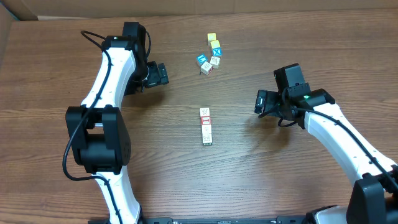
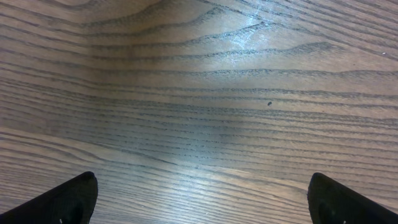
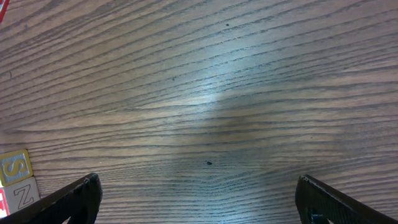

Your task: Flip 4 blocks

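Row of four blocks (image 1: 205, 126) at centre of table (image 1: 261, 186), between left gripper (image 1: 160, 74) and right gripper (image 1: 261, 101), both spread wide and empty; likely light, rigid, smooth-faced, best pinched across opposite side faces.

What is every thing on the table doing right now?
left gripper, jaws wide open, holding nothing.
right gripper, jaws wide open, holding nothing.
row of blocks, lying end to end in a straight line mid-table, untouched.
pile of blocks, bunched loosely at the far side, untouched.
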